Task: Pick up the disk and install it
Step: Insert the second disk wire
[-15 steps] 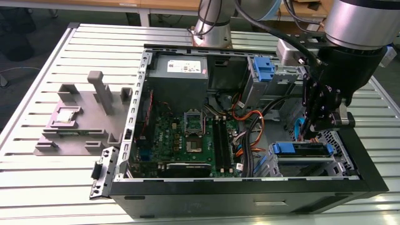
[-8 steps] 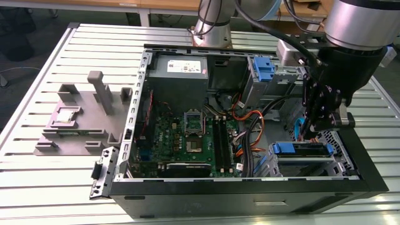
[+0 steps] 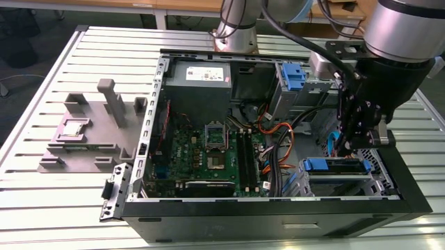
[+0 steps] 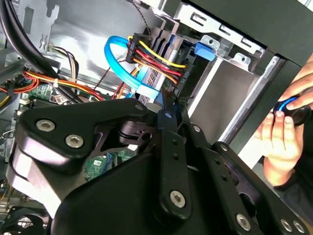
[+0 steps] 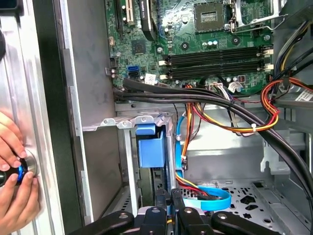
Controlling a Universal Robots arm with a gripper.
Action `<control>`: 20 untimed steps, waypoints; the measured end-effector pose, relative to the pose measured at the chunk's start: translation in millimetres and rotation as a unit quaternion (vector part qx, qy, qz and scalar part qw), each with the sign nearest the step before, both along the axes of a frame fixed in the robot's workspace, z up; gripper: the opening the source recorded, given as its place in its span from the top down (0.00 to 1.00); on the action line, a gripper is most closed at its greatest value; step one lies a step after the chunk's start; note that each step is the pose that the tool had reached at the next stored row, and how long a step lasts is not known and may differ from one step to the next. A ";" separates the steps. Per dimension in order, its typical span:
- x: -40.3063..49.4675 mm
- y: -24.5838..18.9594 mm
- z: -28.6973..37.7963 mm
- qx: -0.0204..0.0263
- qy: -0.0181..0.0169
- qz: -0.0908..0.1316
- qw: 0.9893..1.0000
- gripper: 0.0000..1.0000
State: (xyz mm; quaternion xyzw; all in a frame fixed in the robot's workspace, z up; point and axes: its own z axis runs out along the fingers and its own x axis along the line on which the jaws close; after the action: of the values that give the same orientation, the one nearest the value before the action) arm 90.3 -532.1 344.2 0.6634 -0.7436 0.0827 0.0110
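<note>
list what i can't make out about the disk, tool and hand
- Disk: first wrist view, the bay walls hide all but its blue end.
- Tool: second wrist view, its own black body hides whether it touches the disk.
- Hand: second wrist view, its grip covers the small object held.

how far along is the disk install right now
The disk already sits in the drive cage at the case's front corner, its blue carrier visible in the first wrist view too. The gripper hangs right at its cabled end. Whether it is fully seated cannot be told. A person's hand rests outside the case.
</note>
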 end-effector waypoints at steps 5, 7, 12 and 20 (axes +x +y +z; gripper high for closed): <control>-0.1 -3.4 -0.3 0.014 0.000 0.000 1.000 0.84; 0.0 -5.1 -0.4 0.023 0.000 0.000 1.000 0.84; -0.1 -11.7 -0.8 0.035 -0.001 0.000 0.999 0.84; -1.7 -19.9 -0.7 0.056 -0.008 0.000 0.998 0.84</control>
State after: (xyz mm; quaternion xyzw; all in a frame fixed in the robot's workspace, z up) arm 88.5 -552.0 343.5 0.6625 -0.7469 0.0465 -0.0324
